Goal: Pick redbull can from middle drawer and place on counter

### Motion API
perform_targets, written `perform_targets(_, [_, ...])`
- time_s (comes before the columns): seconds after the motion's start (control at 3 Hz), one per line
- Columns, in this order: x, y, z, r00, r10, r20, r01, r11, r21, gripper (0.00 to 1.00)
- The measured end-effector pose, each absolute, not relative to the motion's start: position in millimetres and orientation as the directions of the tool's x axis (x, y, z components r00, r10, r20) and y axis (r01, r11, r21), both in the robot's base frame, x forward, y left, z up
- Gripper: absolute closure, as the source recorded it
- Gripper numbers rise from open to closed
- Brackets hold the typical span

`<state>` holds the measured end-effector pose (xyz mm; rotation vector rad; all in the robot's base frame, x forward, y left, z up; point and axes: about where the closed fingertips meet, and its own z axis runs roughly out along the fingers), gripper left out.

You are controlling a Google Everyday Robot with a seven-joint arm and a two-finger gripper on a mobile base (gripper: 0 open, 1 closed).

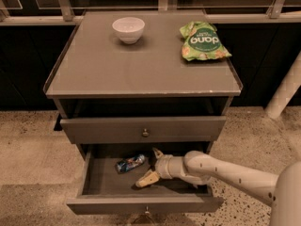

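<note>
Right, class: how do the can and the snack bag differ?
The can is small, blue and silver; the bag is bigger and green. The can lies in the open middle drawer, the bag on the counter. Both lie flat. The gripper is open, beside the can in that drawer.

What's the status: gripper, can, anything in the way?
Gripper open, inside the pulled-out middle drawer. Redbull can lying on the drawer floor beside it, not grasped. Nothing between them.

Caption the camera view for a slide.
Open gripper inside the open middle drawer, beside the redbull can; bowl and snack bag on the counter.
</note>
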<state>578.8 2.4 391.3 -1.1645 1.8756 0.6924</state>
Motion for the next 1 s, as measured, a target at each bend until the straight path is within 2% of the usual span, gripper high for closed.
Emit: perform_targets(1.0, [597, 42, 364, -0.206, -0.471, -0.858, -0.917, 0.399, 0.002, 0.0])
